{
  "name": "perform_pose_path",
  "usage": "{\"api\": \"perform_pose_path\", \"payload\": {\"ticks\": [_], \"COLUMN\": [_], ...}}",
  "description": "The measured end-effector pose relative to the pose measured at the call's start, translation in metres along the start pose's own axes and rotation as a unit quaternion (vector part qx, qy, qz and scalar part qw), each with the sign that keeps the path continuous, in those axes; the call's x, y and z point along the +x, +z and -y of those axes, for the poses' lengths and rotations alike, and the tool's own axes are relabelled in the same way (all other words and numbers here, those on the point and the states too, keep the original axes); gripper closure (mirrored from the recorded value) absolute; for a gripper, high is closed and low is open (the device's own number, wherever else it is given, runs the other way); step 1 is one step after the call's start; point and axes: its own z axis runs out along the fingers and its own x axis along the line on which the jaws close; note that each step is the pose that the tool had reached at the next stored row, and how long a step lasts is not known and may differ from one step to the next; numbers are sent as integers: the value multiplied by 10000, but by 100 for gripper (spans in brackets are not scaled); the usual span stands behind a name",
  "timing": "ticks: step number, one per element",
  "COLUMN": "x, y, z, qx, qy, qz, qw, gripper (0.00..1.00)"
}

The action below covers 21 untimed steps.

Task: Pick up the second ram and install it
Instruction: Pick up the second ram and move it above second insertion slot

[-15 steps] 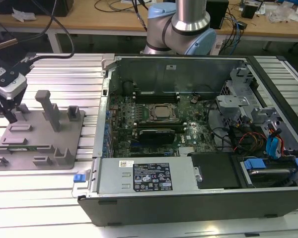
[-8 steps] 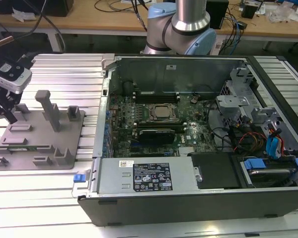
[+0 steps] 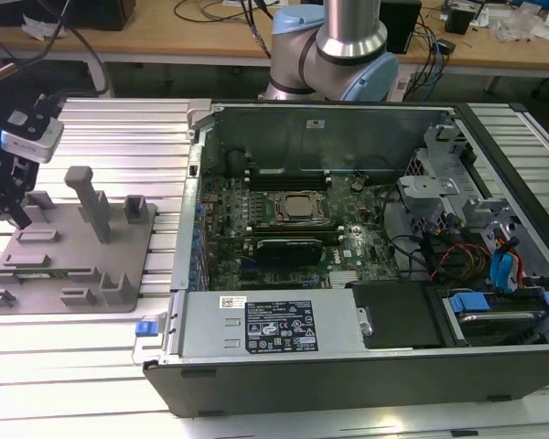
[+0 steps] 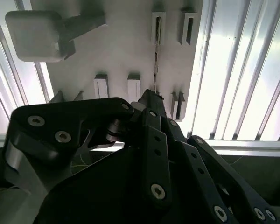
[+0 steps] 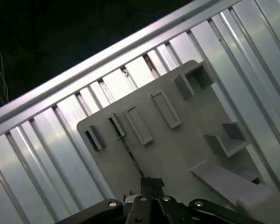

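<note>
The second ram (image 3: pixel 53 272) is a thin green stick standing on edge in a slot near the front of the grey fixture plate (image 3: pixel 73 240), at the exterior view's left. Both wrist views show it edge-on as a thin dark line (image 4: pixel 155 60) (image 5: pixel 126 145) running away from my fingertips. My gripper (image 3: pixel 16 208) hangs above the plate's left end, apart from the stick. Its fingers meet at a point in both wrist views (image 4: pixel 149 99) (image 5: pixel 151 183), shut with nothing between them.
The open computer case (image 3: pixel 201 146) lies to the exterior view's right of the plate, with the CPU socket (image 3: pixel 297 208), black memory slots (image 3: pixel 288 174) and a black expansion card (image 3: pixel 297 245). A tall grey post (image 3: pixel 91 197) and low blocks (image 3: pixel 135 208) rise from the plate. Ribbed aluminium table (image 3: pixel 119 137) surrounds everything.
</note>
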Motion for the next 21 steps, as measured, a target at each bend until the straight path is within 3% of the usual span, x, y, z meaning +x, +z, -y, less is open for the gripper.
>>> {"api": "perform_pose_path", "payload": {"ticks": [3, 5, 7, 8, 11, 13, 14, 21], "x": [0, 0, 0, 0, 1, 2, 2, 6], "y": [4, 6, 9, 12, 42, 70, 93, 243], "z": [0, 0, 1, 1, 2, 3, 3, 11], "qx": [-13, -18, -28, -33, -51, -62, -81, -144], "qy": [-544, -758, -1157, -1348, -2107, -2429, -2502, -2481], "qz": [-25, -34, -52, -61, -95, -111, -118, -133], "qw": [9985, 9971, 9933, 9908, 9775, 9700, 9681, 9685], "gripper": [92, 92, 92, 92, 92, 92, 92, 92]}}
